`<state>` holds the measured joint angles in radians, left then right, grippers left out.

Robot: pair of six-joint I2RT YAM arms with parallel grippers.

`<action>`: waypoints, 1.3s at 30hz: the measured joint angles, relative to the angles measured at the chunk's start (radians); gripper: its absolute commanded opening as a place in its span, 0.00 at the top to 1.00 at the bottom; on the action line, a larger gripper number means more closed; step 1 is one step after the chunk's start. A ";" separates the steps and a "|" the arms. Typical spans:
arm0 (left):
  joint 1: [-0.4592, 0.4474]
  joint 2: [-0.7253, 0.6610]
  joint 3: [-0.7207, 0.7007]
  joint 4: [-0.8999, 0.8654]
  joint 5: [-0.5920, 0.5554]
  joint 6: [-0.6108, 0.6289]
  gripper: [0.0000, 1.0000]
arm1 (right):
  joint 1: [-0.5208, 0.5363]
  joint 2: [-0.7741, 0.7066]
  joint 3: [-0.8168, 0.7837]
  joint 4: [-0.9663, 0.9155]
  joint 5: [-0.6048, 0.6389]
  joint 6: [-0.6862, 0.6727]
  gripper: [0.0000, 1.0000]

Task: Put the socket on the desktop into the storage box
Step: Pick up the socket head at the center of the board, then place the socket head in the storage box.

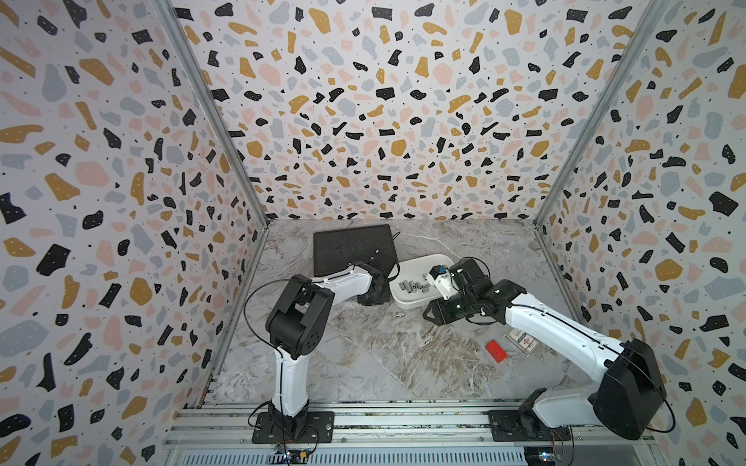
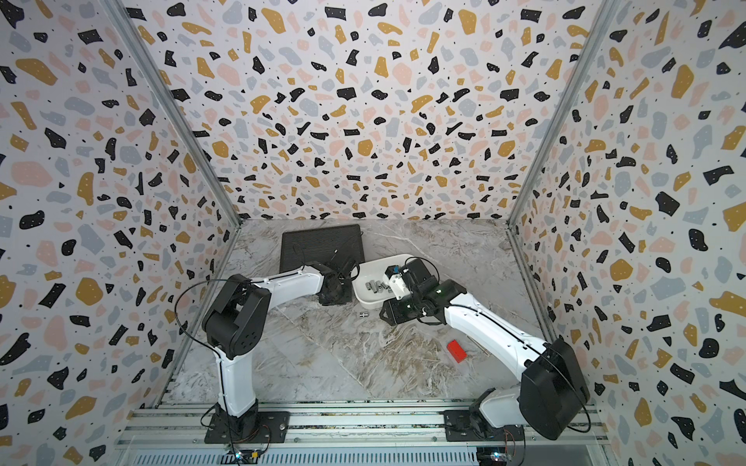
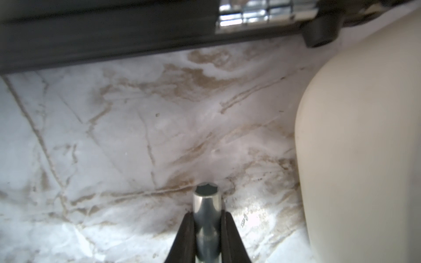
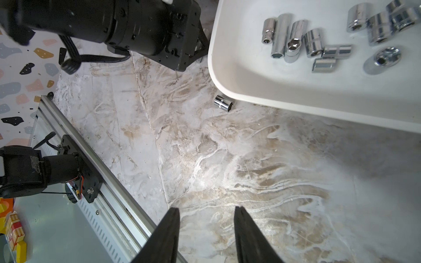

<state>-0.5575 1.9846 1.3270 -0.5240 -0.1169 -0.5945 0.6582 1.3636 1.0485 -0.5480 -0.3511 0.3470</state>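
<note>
Pinching a chrome socket (image 3: 206,205) between its black fingers (image 3: 185,239), the left gripper (image 3: 207,213) is clenched on it right down at the desktop (image 3: 114,136). Whether the socket has left the marble yet cannot be told. Its long axis runs straight out along the fingers, with the open hex end pointing away from the wrist.

The storage box (image 3: 364,159) stands just beside this grip, its rounded white wall rising to one side. In a top view the box (image 1: 409,268) lies to the robot's right of the left gripper (image 1: 373,296), with the black case (image 1: 351,250) behind. The coming move probably turns on that one relation: lift above the rim, then a short carry rightward over it.

Several sockets (image 4: 293,38) already lie inside the box. A second socket (image 4: 223,103) lies on its side on the desktop just outside the near rim, between the two arms.

The right gripper (image 4: 206,210) has its jaws apart and holds nothing. It points towards that loose socket (image 1: 399,314) and looks at least as near to it as the left one.
</note>
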 measured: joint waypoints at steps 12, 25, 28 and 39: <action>0.000 -0.062 -0.046 -0.008 0.012 0.006 1.00 | -0.006 -0.005 -0.006 0.002 0.005 0.000 0.56; 0.000 -0.254 -0.068 -0.043 0.088 0.034 1.00 | -0.063 -0.070 -0.047 0.005 -0.005 0.010 0.56; -0.001 -0.256 -0.057 -0.058 0.119 0.034 1.00 | -0.075 -0.083 -0.063 0.006 -0.010 0.012 0.56; -0.040 -0.190 0.143 -0.079 0.193 0.033 1.00 | -0.104 -0.133 -0.098 0.009 -0.019 0.020 0.56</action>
<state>-0.5972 1.7947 1.4696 -0.6029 0.0765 -0.5617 0.5545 1.2308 0.9508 -0.5388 -0.3706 0.3672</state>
